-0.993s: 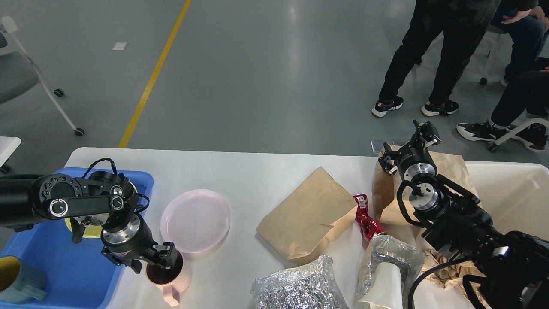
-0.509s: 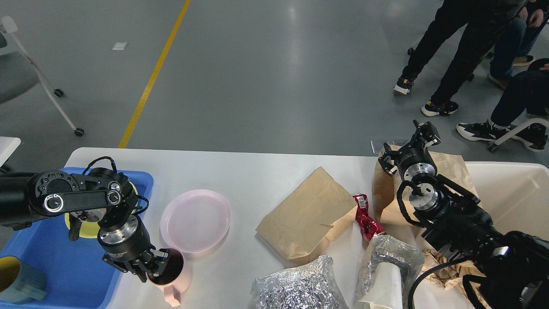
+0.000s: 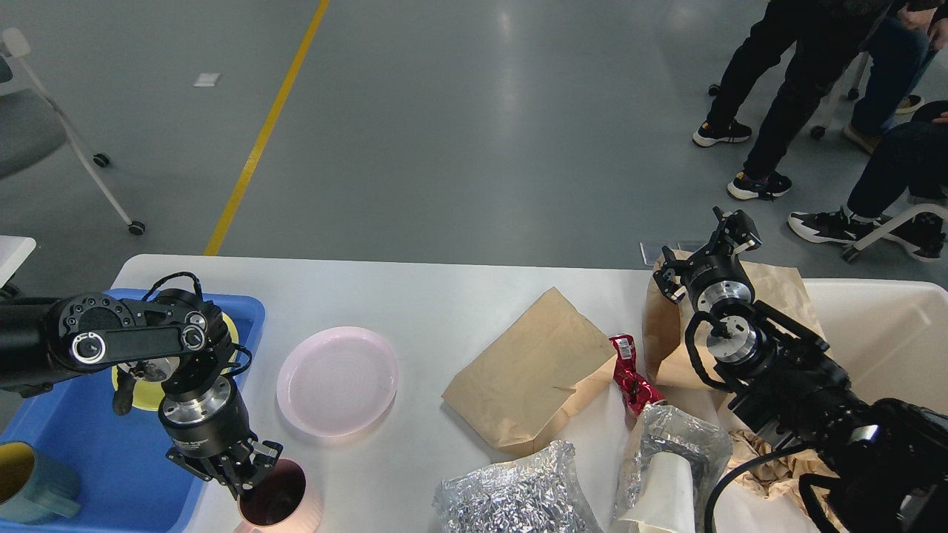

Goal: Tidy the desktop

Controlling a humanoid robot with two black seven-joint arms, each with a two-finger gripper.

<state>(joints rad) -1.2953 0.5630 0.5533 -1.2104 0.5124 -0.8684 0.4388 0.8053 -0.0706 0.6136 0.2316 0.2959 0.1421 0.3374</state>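
While its fingers close on the rim of a pink mug (image 3: 281, 503), the left gripper (image 3: 244, 474) points down at the 7 o'clock corner of the desktop (image 3: 444, 311) — the wide white surface spanning the lower view. At 9 o'clock from the mug sits a blue tray (image 3: 111, 459) holding a teal cup (image 3: 29, 485) and a yellow dish (image 3: 148, 385). At 1 o'clock lies a pink plate (image 3: 337, 381). Farther right rest a brown paper bag (image 3: 526, 370), a red wrapper (image 3: 631, 381) and 2 foil wads (image 3: 511, 492). The right gripper (image 3: 707, 255) — fingers apart, holding nothing — hovers at 3 o'clock.
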